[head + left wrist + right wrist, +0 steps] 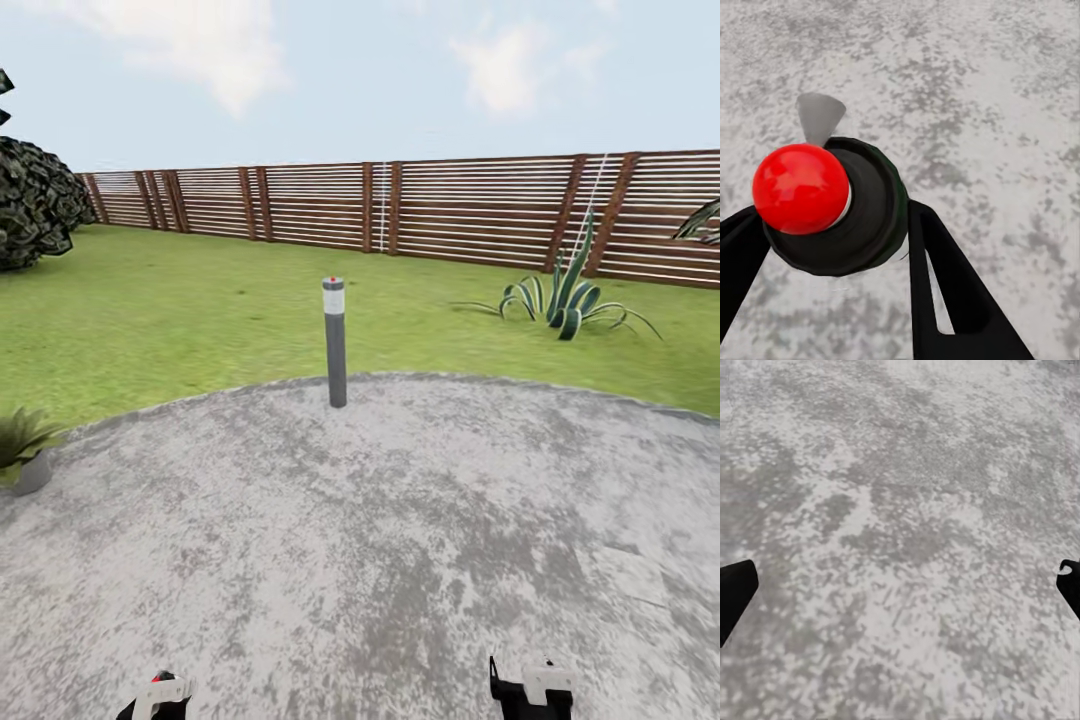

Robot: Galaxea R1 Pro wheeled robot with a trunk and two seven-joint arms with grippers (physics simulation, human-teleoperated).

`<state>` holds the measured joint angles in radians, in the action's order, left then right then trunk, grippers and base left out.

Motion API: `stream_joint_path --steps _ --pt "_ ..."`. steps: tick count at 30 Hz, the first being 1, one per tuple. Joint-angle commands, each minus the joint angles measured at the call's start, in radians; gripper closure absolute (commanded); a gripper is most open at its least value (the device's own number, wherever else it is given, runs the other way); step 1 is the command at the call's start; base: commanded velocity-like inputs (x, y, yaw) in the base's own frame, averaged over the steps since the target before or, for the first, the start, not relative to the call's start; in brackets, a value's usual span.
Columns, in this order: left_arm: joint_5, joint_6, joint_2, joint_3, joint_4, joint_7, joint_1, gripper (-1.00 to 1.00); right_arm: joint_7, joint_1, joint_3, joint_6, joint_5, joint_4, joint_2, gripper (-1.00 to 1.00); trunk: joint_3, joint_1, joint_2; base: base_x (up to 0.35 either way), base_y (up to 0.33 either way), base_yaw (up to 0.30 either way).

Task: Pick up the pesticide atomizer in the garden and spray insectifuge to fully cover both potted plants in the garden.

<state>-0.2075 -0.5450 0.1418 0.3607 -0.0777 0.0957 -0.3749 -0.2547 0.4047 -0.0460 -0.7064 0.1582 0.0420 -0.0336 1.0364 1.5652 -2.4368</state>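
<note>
In the left wrist view the pesticide atomizer [840, 206] is seen from above: dark bottle, round red top, pale grey nozzle pointing away. My left gripper [832, 225] is shut on it, one black finger on each side, over the grey paving. In the head view its red tip shows at the bottom edge on the left gripper [155, 695]. My right gripper [900, 585] is open and holds nothing, its fingers [735, 592] spread wide over bare paving; it is also at the head view's bottom edge [530, 690]. One potted plant [25, 450], a low green rosette in a grey pot, stands at the patio's left edge.
A grey bollard light [335, 340] stands at the patio's far rim. Beyond lies lawn [200, 310], a spiky agave-like plant [565, 295] at right, a dark bush [35, 200] at left, and the brown slat fence [450, 210].
</note>
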Motion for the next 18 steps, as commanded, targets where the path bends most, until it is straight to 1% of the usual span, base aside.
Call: stream_joint_path --steps 1,18 --pt "-0.006 -0.003 0.000 0.009 0.001 0.006 -0.001 1.00 -0.006 0.000 -0.005 -0.002 0.011 -0.001 0.000 -1.00 0.001 0.000 0.000 0.336 -0.005 0.276" --pt "-0.006 -0.003 0.000 0.009 0.001 0.006 -0.001 1.00 -0.006 0.000 -0.005 -0.002 0.011 -0.001 0.000 -1.00 0.001 0.000 0.000 0.336 0.000 0.276"
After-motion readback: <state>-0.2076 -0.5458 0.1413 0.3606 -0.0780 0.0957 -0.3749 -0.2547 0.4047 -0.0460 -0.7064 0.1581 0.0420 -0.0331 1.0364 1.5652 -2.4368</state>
